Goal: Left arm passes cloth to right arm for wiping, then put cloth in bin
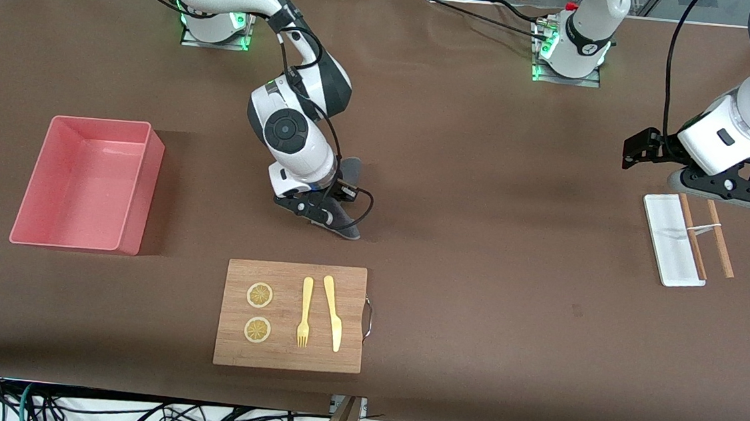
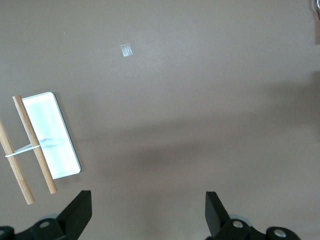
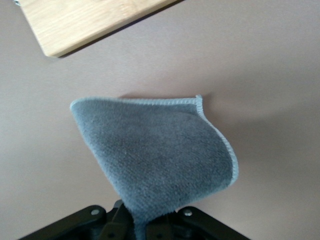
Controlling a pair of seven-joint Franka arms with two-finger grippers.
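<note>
The cloth (image 1: pixel 349 227) is a grey rag, pinched by one edge in my right gripper (image 1: pixel 320 213), which is shut on it low over the table, just farther from the front camera than the wooden board. In the right wrist view the cloth (image 3: pixel 155 155) fans out from my right gripper (image 3: pixel 140 222), and its free edge reaches the table. The pink bin (image 1: pixel 138 198) stands empty toward the right arm's end. My left gripper (image 1: pixel 724 190) waits at the left arm's end, over the table beside the white tray. In its own view my left gripper (image 2: pixel 148 202) is open and holds nothing.
The wooden board (image 1: pixel 289 277) carries two lemon slices (image 1: pixel 260 295), a fork (image 1: pixel 305 312) and a knife (image 1: pixel 333 311). A corner of this board (image 3: pixel 75 20) shows in the right wrist view. The white tray (image 1: pixel 670 240) (image 2: pixel 50 135) lies with two tied wooden sticks (image 1: pixel 720 241) beside it.
</note>
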